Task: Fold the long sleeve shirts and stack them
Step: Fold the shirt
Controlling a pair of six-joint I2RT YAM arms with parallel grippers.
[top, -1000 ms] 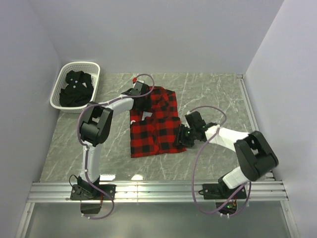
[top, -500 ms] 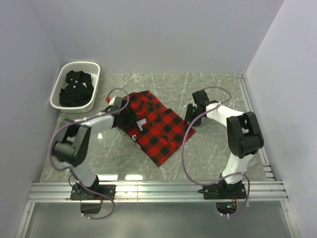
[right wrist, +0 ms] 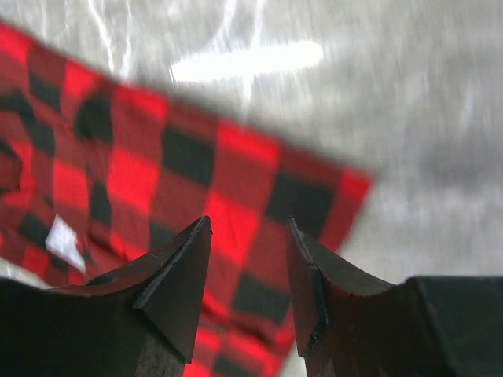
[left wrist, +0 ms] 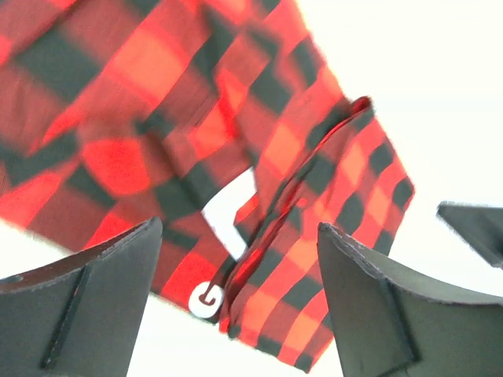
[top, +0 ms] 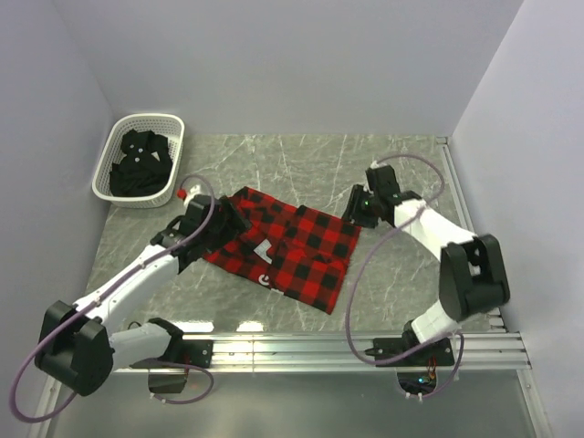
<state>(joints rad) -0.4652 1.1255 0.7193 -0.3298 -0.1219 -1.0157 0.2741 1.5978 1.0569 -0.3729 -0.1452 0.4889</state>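
The red-and-black flannel shirt [top: 297, 251] lies folded and slanted on the marble table, with a white neck label showing. My left gripper [top: 228, 219] is open just above its far-left corner. In the left wrist view [left wrist: 238, 228] its fingers stand wide apart and empty over the shirt [left wrist: 299, 181]. My right gripper [top: 358, 208] is open at the shirt's far-right corner. In the right wrist view [right wrist: 248, 221] nothing is between the fingers, and the shirt [right wrist: 181, 181] lies below. The black shirt [top: 139, 164] lies crumpled in the basket.
The white lattice basket [top: 105, 169] stands at the table's far-left corner. Bare marble [top: 411, 164] lies around the flannel. Grey walls close in at the left, back and right. The metal rail [top: 292, 351] runs along the near edge.
The flannel has turned from lying lengthwise to slanting across the table and has shifted slightly nearer. The left arm swung out to the left. The right gripper moved to the shirt's far-right corner.
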